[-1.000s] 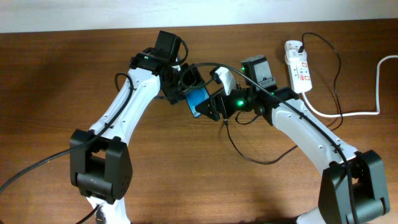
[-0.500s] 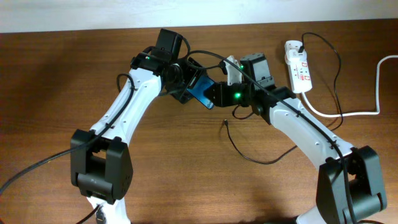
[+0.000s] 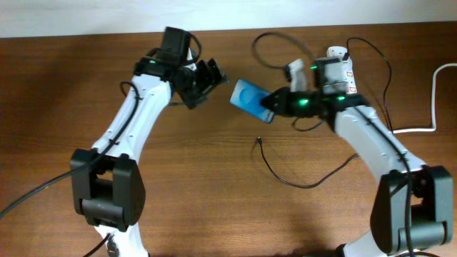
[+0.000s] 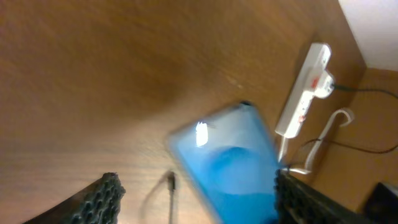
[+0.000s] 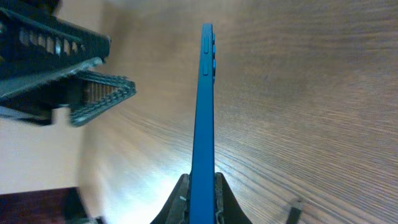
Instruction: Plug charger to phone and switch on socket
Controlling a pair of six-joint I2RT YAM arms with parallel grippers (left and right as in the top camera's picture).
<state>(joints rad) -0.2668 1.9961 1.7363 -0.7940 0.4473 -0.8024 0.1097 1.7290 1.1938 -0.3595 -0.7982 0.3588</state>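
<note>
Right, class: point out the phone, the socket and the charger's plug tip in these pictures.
phone [image 3: 248, 97]: overhead view, middle of its blue screen.
socket [image 4: 300, 102]: left wrist view, middle of its white body.
charger [image 3: 258, 141]: overhead view, its free plug tip.

The blue-screened phone [image 3: 248, 98] hangs tilted above the counter [image 3: 71, 107], pinched at one end by the right claw [image 3: 270, 107]. The charger [image 3: 258, 141], a thin black cable, curls over the wood with its tip lying free near the phone. The white socket [image 4: 305, 96] lies at the counter's far edge.
</note>
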